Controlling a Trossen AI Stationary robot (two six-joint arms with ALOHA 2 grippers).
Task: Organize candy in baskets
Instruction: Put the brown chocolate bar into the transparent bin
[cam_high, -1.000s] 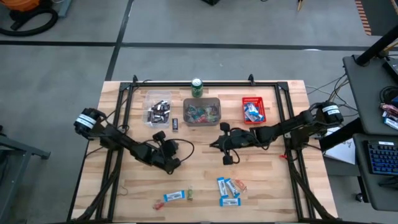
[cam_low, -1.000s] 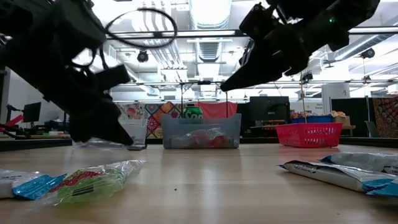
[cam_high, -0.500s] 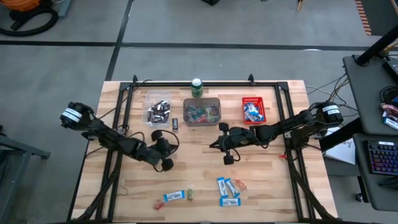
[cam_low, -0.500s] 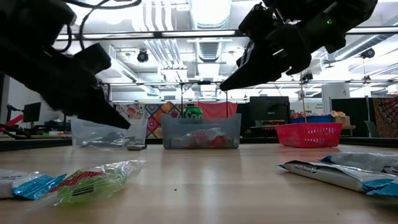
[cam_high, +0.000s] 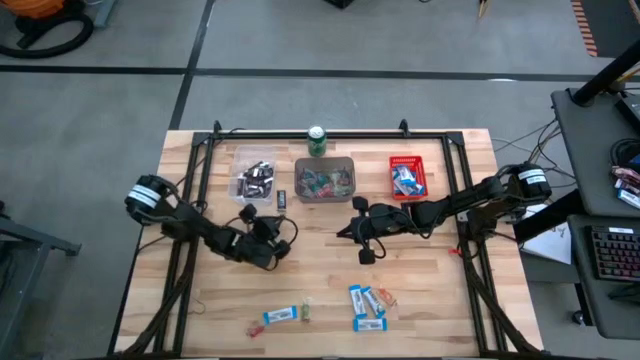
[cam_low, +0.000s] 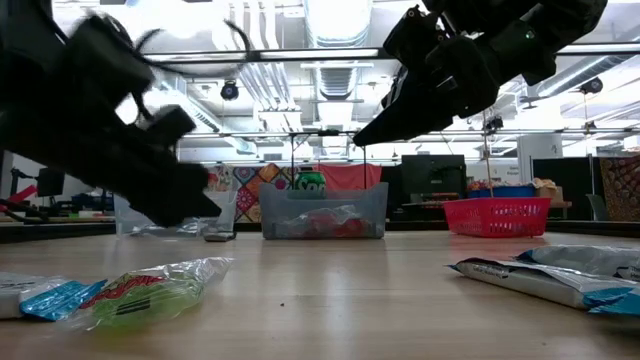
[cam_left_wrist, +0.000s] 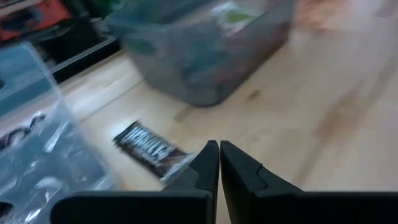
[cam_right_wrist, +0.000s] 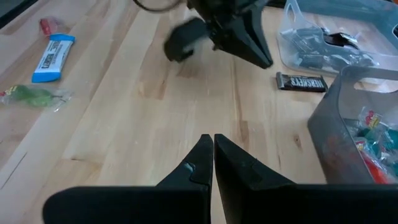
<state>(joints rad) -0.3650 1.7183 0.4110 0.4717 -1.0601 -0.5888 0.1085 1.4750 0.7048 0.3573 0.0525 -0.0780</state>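
Three baskets stand in a row near the far edge: clear with dark bars, grey with small coloured pieces, red with blue bars. One dark mini bar lies flat on the table between the clear and grey baskets. My left gripper is shut and hovers just short of that bar, touching nothing. My right gripper is shut, empty and raised over the table's middle. More candy lies near the front edge: blue bars, a green piece.
A green drink can stands behind the grey basket. A black frame rail runs along the far edge and down both sides. Bare wood lies between the two grippers and the loose candy near the front.
My left arm has swung back toward the table's left and forward again. Its gripper ends a little higher and closer to the dark bar, still shut.
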